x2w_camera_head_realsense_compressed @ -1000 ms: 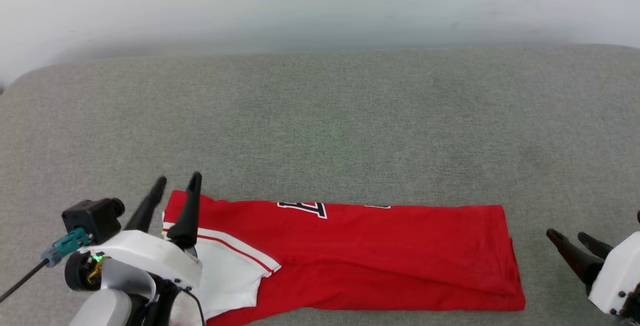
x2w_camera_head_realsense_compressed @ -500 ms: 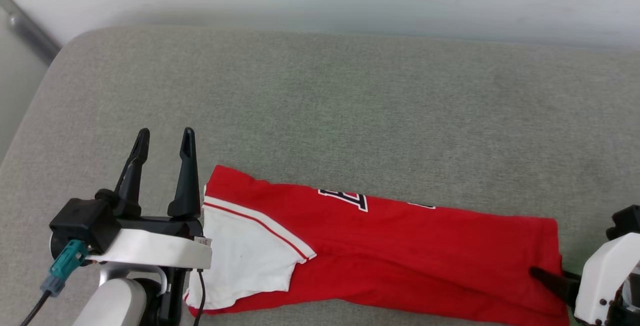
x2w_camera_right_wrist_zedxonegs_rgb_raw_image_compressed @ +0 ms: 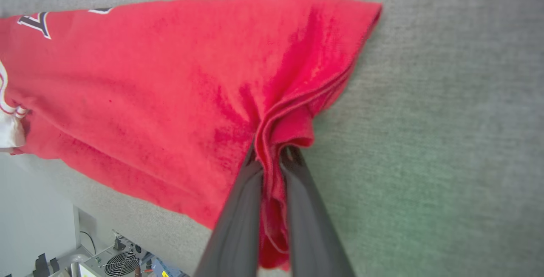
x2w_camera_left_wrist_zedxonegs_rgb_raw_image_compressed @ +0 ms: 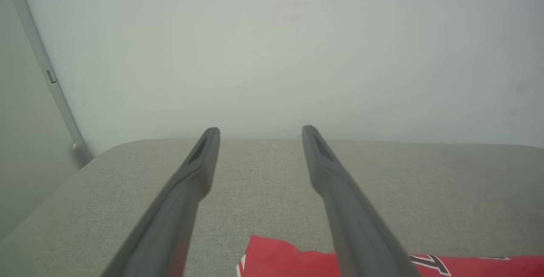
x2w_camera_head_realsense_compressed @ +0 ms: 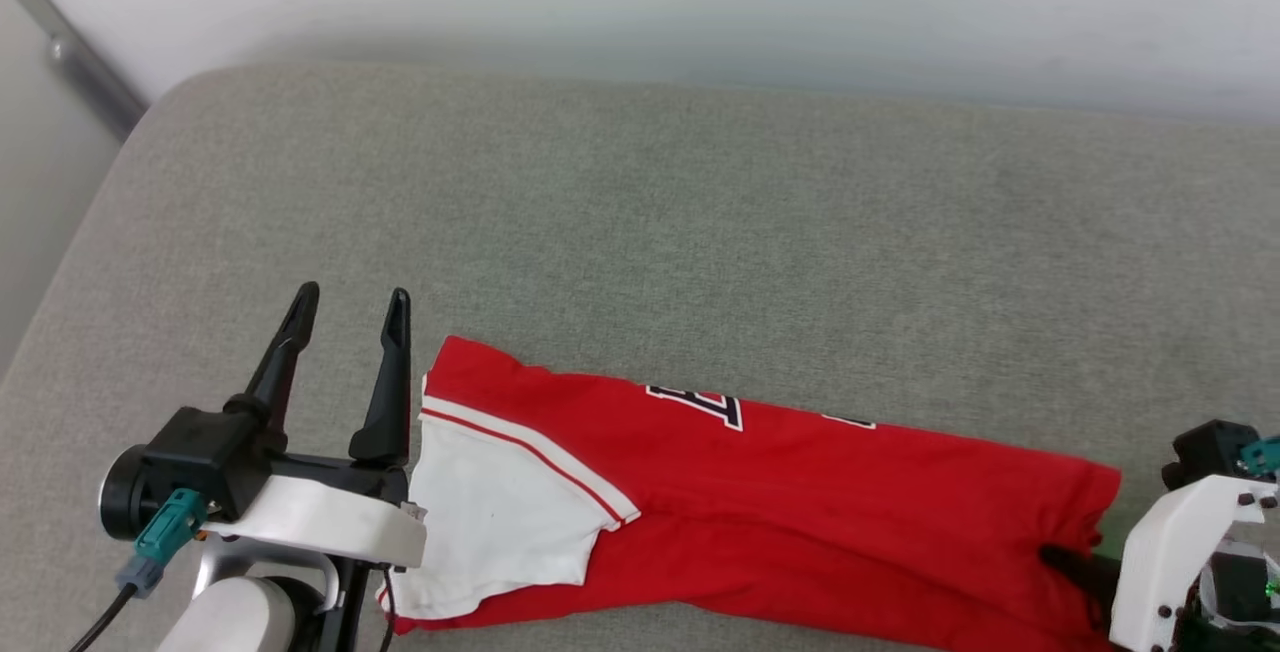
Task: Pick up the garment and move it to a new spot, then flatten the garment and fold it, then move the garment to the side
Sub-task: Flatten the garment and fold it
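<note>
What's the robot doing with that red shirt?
The robot is folding it. The red shirt lies in a long strip on the grey cushion. The right gripper is pinched shut on the bunched hem end. The left gripper is open beside the white sleeve end, holding nothing.

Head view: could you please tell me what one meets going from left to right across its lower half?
Left gripper, open → white sleeve → dark lettering → red body of the garment → right gripper, shut on the garment's right end.
</note>
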